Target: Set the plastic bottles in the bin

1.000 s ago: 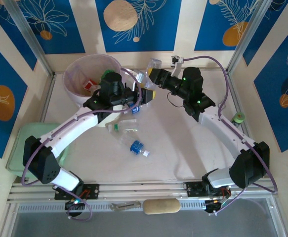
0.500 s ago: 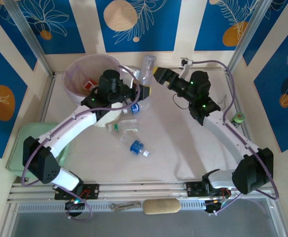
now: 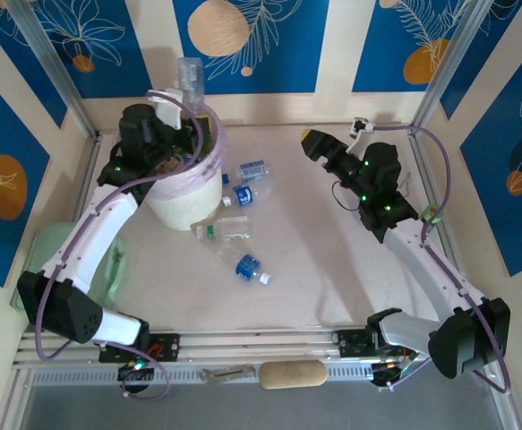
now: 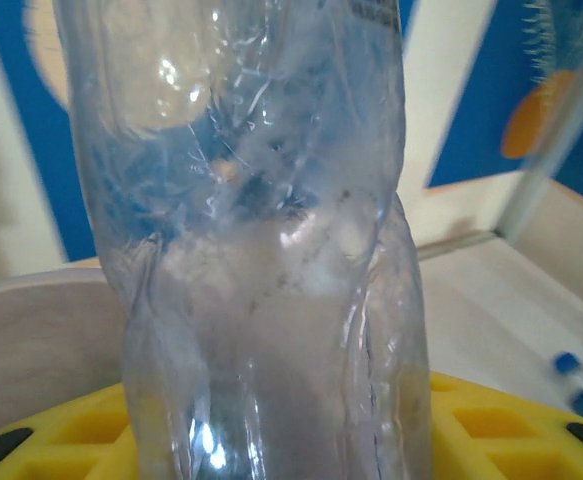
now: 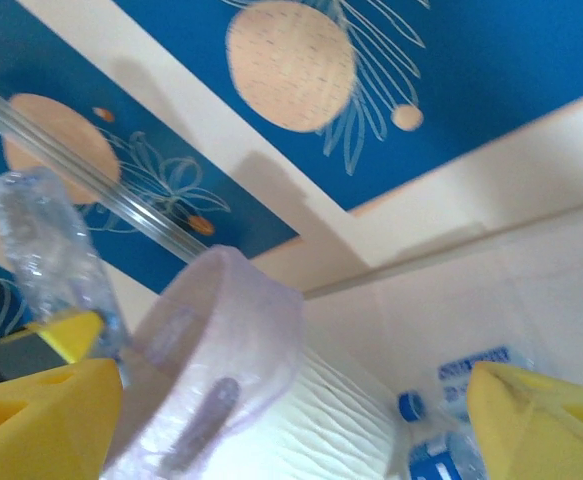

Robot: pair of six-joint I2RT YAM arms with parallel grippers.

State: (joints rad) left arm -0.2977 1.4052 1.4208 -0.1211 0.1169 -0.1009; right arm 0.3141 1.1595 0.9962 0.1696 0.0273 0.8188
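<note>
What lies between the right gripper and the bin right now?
A blue-labelled bottle and a second bottle lie beside the bin; the rest up to the right gripper is bare, seen in the top view.

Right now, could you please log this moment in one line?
left fingers: shut on clear bottle, at bin rim | right fingers: open, empty | loose bottles: on table
</note>
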